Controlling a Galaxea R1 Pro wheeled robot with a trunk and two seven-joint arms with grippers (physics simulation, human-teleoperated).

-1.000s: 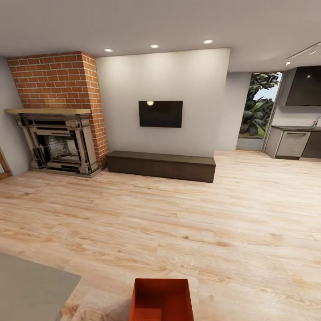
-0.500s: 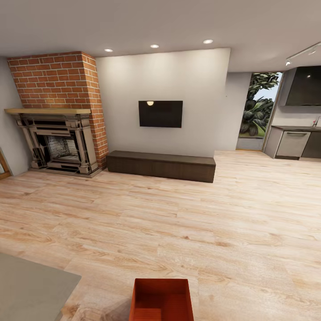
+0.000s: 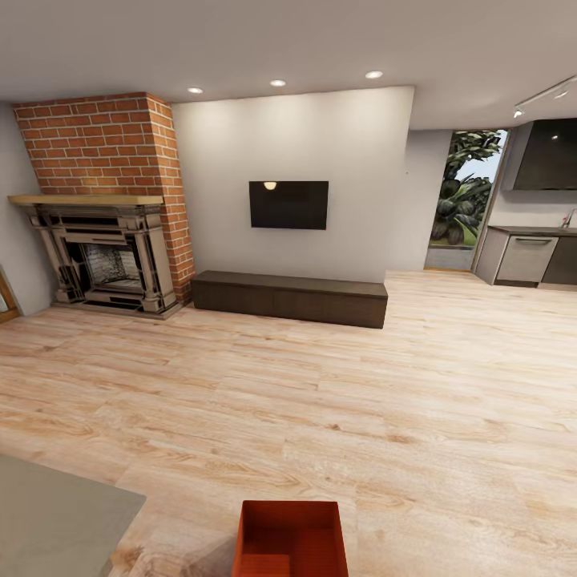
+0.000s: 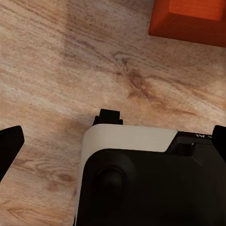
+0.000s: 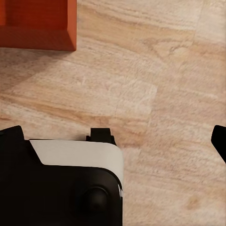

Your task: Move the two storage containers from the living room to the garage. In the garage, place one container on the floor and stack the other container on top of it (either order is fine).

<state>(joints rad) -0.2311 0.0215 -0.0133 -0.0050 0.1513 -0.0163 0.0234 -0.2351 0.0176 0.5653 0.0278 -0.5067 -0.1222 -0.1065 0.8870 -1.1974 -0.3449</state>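
1 container on plank floor; both grippers spread, empty; opposite walls are best pinched squarely.

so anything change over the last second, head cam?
No visible change. The storage container sits on the wood floor at the view's bottom edge, beside the grey table. Fireplace, low cabinet and TV hold the same positions, so the camera has not moved either.
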